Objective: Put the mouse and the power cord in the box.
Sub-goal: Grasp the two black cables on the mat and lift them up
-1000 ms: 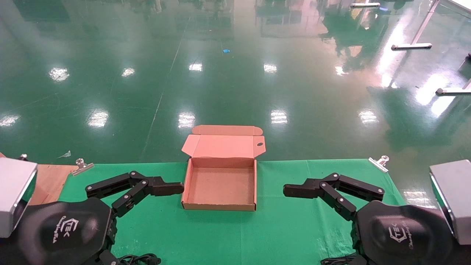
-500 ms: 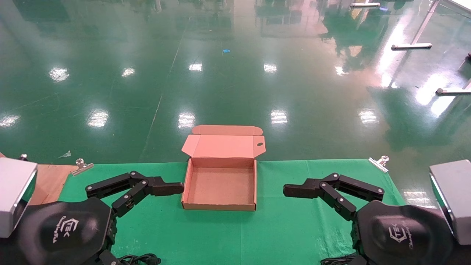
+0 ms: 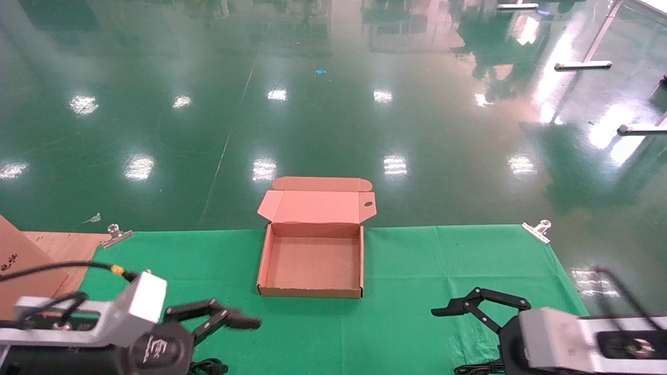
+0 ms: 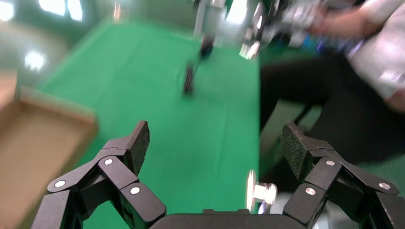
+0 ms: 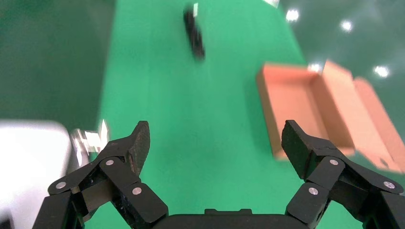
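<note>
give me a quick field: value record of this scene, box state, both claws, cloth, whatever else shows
box: shallow brown cardboard box, lid hinged open away from the robot, nothing inside
box position: centre of the green cloth, near its far edge
left claw: open, holding nothing, low over the cloth, near-left of the box
right claw: open, holding nothing, over the cloth, near-right of the box
mouse: not in view
black cable: a bit shows at the near edge by the left arm; cannot tell whether it is the power cord
other: silver clips at the cloth's far corners
</note>
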Tool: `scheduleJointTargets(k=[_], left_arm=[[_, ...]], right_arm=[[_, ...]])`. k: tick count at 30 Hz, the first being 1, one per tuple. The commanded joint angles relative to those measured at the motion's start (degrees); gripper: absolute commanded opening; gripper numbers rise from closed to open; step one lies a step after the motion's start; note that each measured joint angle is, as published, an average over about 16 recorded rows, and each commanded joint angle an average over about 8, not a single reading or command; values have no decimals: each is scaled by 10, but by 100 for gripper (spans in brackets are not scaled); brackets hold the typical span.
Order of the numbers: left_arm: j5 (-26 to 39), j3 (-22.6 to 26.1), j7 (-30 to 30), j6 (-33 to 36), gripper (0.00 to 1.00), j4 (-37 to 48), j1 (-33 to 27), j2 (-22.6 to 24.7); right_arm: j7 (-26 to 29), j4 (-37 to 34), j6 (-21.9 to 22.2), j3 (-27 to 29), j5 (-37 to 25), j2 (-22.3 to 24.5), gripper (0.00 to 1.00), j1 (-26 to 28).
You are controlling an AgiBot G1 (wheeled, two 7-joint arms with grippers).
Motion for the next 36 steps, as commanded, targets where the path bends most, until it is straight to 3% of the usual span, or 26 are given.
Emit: scheduleJointTargets(k=[1,10,18,27,36], left_arm=[[40,22,4,5,100,26,-18,2],[183,126,69,-2,100,182,-104,59],[294,183,150,-69,100,350,-164,129],[339,199,202,-212,100,466,-170,194],[342,199,237,-258,100,522,-170,224]], right_arm=[[-24,-21,-4,-20,-47,-12,100,25],[-128,-127,38,-114,-254,-96,100,107],[-216,-210,111,-174,-380,-161,100,136],[-297,-335,180,-190,-409,-219,100,145],[-358,-459,218,-179,-391,-261,100,165]])
